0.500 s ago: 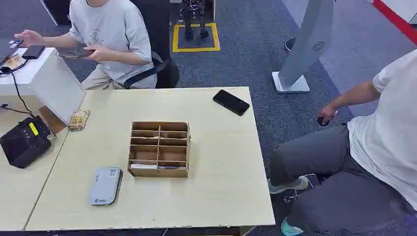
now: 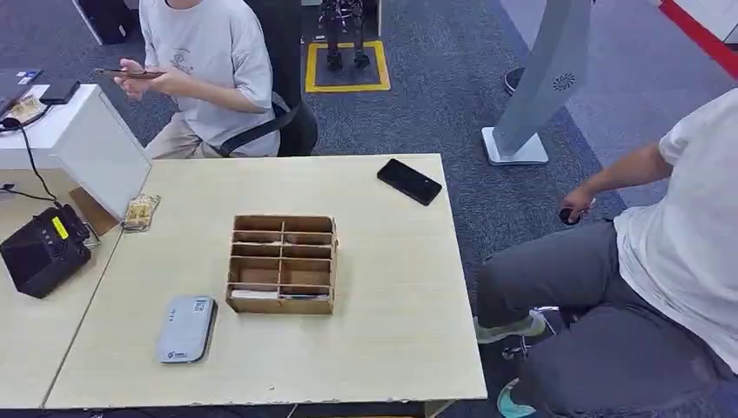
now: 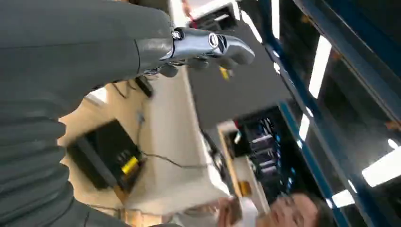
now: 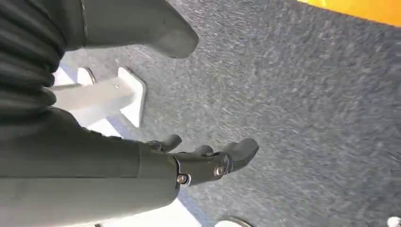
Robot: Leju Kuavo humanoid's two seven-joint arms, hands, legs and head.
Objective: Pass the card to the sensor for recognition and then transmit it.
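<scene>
1. Cardboard organiser (image 2: 281, 264) sits mid-table (image 2: 392, 348) and serves as landmark. Its nearest row holds a pale flat item, probably the card (image 2: 254, 294), lying in the near-left compartment; identity judged, not certain.
2. Grey sensor (image 2: 185, 328) lies flat just beside the organiser, on its near-left side, apart from it.
3. Black phone (image 2: 409, 181) rests well beyond the organiser toward the far right corner. Black device (image 2: 43, 250) with a yellow label stands well to the organiser's left, on the adjoining table.
4. Left hand (image 3: 208, 49): nothing held; fingers partly curled, raised with the black device beyond it in the wrist view. Exact spread hard to tell through blur.
5. Right hand (image 4: 208, 158): nothing held, fingers loosely apart, hanging over grey carpet (image 4: 307, 94).
6. One person sits beyond the organiser's far side, another to its right.
7. Handling judgement: card likely light, thin, stiff, slippery on its faces. Take it by the exposed edge at the compartment's open top, pinching across both faces; lying flat, it may resist lifting.
8. Task not yet begun.
</scene>
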